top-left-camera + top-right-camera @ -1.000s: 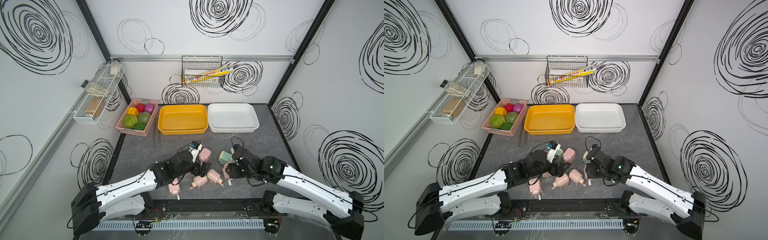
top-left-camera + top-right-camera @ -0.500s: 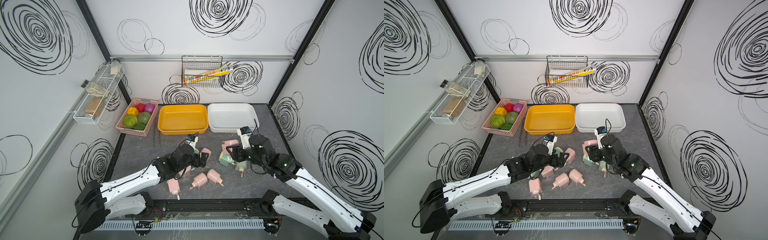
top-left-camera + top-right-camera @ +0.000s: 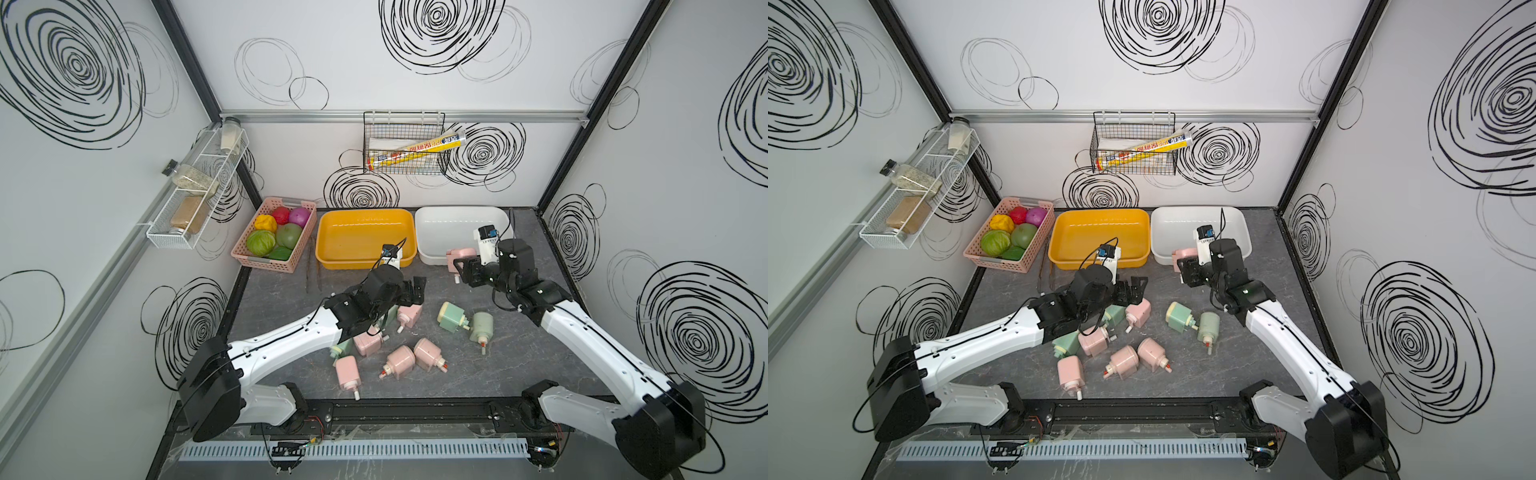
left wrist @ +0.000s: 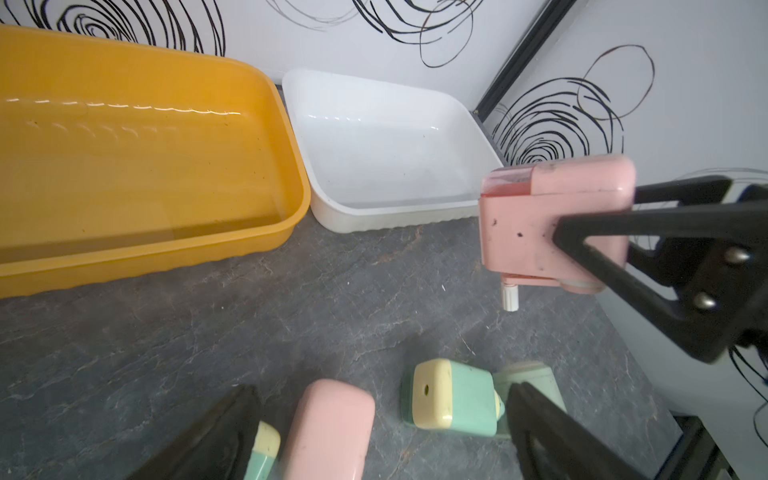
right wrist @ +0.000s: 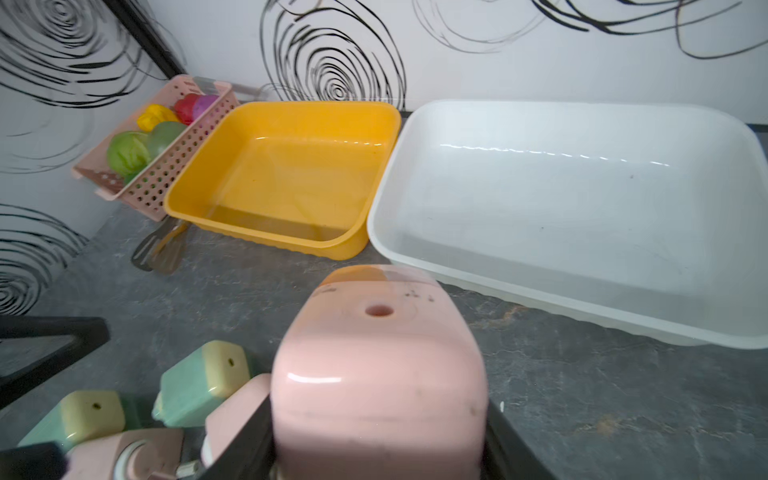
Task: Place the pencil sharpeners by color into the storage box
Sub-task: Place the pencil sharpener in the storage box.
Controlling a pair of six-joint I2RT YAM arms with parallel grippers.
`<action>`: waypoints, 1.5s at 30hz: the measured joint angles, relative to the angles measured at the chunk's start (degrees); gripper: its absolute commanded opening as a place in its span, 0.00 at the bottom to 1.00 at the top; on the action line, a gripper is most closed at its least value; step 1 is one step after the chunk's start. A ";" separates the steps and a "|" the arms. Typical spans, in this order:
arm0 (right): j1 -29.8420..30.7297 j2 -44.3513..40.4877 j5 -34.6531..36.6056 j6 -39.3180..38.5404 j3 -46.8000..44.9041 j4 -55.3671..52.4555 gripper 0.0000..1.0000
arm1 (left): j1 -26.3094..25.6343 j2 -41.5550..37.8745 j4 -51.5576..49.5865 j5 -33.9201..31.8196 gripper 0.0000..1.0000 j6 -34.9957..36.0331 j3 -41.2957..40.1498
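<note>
Right wrist view: right gripper [image 5: 378, 440] clenches a pale pink boxy plastic sharpener [image 5: 374, 353] at the near edge of the empty white plastic box [image 5: 582, 199]. Yellow plastic box [image 5: 282, 178] is empty too; left gripper [image 3: 412, 291] hangs released above the unsorted sharpeners [image 3: 399, 361].

Glossy plastic yellow tub [image 3: 361, 237] and white tub [image 3: 457, 226], smooth plastic pink sharpener [image 5: 378, 374], matt veined grey tabletop [image 3: 478, 374].
</note>
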 measured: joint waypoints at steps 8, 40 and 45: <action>-11.02 17.31 -5.68 -2.43 12.15 -0.70 0.00 | 2.86 10.62 0.72 -4.28 0.99 0.00 7.50; -19.58 62.03 3.45 -18.01 66.93 -26.21 0.10 | 11.80 50.60 -7.85 -4.24 0.99 8.00 49.55; -19.58 69.07 6.45 -17.92 78.66 -30.16 0.20 | 11.80 53.70 -9.81 -5.05 0.99 8.00 52.28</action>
